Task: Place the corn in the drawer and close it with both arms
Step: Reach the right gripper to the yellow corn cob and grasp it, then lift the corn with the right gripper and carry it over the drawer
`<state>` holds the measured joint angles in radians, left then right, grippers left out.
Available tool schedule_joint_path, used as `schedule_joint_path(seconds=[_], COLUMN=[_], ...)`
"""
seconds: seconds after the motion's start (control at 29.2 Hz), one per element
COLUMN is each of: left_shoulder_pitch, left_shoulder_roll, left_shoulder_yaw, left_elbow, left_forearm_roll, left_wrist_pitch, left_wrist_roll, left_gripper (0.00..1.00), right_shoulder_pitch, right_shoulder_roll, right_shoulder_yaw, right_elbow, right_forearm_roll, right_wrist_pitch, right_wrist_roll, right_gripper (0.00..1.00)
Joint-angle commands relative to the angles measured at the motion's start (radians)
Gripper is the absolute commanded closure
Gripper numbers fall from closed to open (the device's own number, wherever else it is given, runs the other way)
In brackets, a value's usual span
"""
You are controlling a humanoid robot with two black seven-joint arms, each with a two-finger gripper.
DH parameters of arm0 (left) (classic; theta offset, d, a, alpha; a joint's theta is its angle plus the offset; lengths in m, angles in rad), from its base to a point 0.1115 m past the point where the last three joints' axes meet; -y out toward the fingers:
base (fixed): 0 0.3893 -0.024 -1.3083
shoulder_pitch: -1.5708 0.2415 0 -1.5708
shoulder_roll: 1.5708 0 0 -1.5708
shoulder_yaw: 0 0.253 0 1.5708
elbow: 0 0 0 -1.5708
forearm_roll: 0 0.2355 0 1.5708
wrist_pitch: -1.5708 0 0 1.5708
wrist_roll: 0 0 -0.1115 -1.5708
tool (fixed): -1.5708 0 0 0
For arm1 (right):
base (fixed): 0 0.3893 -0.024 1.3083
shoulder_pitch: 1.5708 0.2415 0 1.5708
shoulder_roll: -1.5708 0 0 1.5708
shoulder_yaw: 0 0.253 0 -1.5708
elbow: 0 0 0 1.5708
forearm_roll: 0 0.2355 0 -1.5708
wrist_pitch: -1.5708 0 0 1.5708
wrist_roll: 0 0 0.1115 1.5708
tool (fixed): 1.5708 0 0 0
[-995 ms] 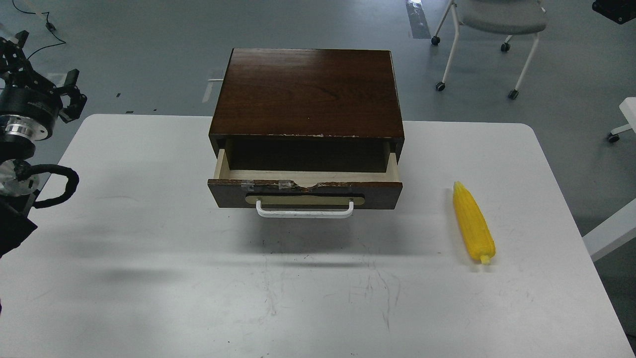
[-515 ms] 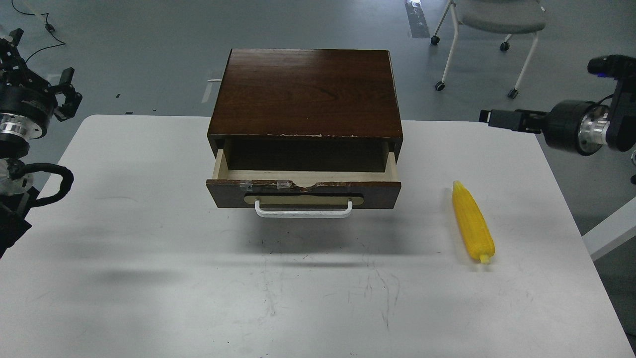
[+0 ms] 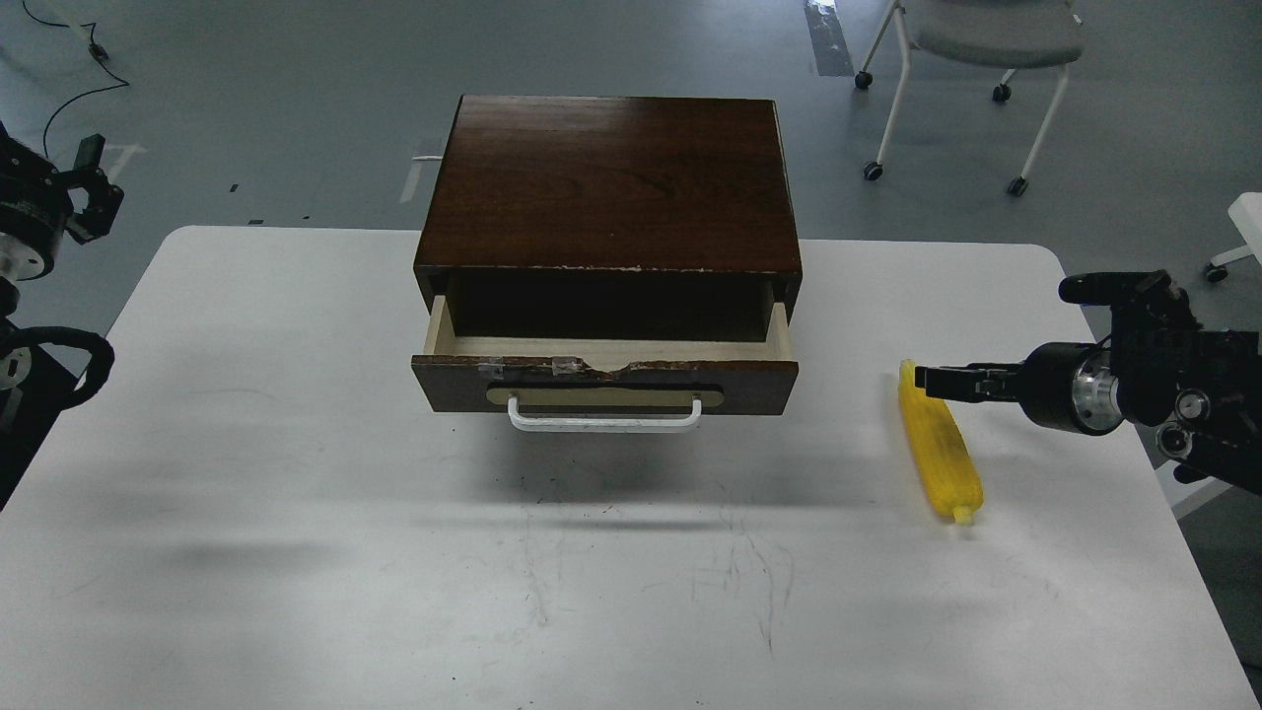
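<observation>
The yellow corn (image 3: 945, 459) lies on the white table (image 3: 296, 513) right of the box, pointed end away from me, stub end toward me. The drawer (image 3: 749, 377) of the dark brown box (image 3: 611, 182) stands pulled out, its pale inside showing nothing in it, its white handle (image 3: 603, 424) toward me. My right gripper (image 3: 924, 379) reaches in from the right, just over the corn's pointed end; it is seen edge-on as one thin dark bar. My left gripper (image 3: 91, 182) hangs off the table's far left edge, fingers apart and empty.
A grey wheeled chair (image 3: 986, 39) stands on the floor behind the table at the right. A white object (image 3: 1244, 232) sits at the right edge. The table's front half is bare and scuffed.
My right arm has come in from the upper right and dropped to the corn's pointed end. My left arm has drawn back to the left. Corn and drawer have not moved.
</observation>
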<state>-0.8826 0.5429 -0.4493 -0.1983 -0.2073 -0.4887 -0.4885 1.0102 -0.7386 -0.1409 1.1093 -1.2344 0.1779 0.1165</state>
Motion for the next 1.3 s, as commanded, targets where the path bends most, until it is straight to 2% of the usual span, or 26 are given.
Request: schedule_joint_path(seconds=[0.0, 0.07, 0.1, 0.41, 0.58, 0.69, 0.75, 0.82, 0.86, 0.96, 1.06, 1.17, 1.27], left_shoulder_pitch=[-0.001, 0.001, 0.002, 0.001, 0.001, 0.001, 0.001, 0.004, 0.004, 0.004, 0.002, 0.002, 0.001], left_shoulder_roll=[0.003, 0.003, 0.003, 0.005, 0.017, 0.017, 0.017, 0.022, 0.022, 0.035, 0.038, 0.032, 0.029], left_shoulder_yaw=[0.0, 0.001, 0.001, 0.001, 0.001, 0.003, 0.008, 0.011, 0.011, 0.011, 0.014, 0.018, 0.018], left_elbow=[0.003, 0.005, 0.007, 0.014, 0.014, 0.014, 0.013, 0.014, 0.014, 0.013, 0.011, 0.011, 0.011], left_forearm_roll=[0.0, 0.002, 0.002, 0.002, 0.002, 0.002, 0.003, 0.003, 0.003, 0.003, 0.005, 0.009, 0.011], left_wrist_pitch=[0.0, 0.0, 0.0, 0.0, 0.0, 0.0, 0.0, 0.0, 0.0, 0.0, 0.0, 0.0, 0.0], left_wrist_roll=[0.0, 0.0, 0.0, 0.0, 0.0, 0.0, 0.0, 0.0, 0.0, 0.0, 0.0, 0.0, 0.0], left_gripper=[0.02, 0.02, 0.02, 0.02, 0.02, 0.02, 0.02, 0.01, 0.01, 0.02, 0.02, 0.02, 0.02], right_shoulder_pitch=[-0.021, -0.03, -0.035, -0.048, -0.039, -0.012, 0.057, 0.155, 0.156, 0.318, 0.445, 0.571, 0.64], right_shoulder_roll=[0.016, 0.016, 0.016, 0.022, 0.012, -0.007, -0.044, -0.085, -0.085, -0.117, -0.108, -0.094, -0.026], right_shoulder_yaw=[0.001, 0.001, 0.001, 0.0, 0.003, 0.015, 0.017, 0.017, 0.017, 0.017, 0.015, 0.017, 0.017], right_elbow=[-0.005, -0.005, -0.005, -0.003, 0.001, 0.004, 0.015, 0.046, 0.046, 0.089, 0.095, 0.119, 0.171], right_forearm_roll=[0.0, 0.0, 0.0, 0.0, 0.0, 0.004, 0.009, 0.006, 0.006, 0.001, -0.019, -0.144, -0.203], right_wrist_pitch=[-0.001, -0.001, -0.001, 0.0, -0.031, -0.032, -0.032, -0.034, -0.034, -0.034, -0.041, -0.044, -0.043], right_wrist_roll=[0.0, 0.0, 0.0, -0.014, -0.021, -0.015, -0.012, -0.009, -0.009, -0.009, -0.009, -0.006, 0.002], right_gripper=[0.33, 0.48, 0.5, 0.52, 0.9, 0.94, 0.95, 1.0, 1.0, 1.0, 1.0, 1.0, 1.0])
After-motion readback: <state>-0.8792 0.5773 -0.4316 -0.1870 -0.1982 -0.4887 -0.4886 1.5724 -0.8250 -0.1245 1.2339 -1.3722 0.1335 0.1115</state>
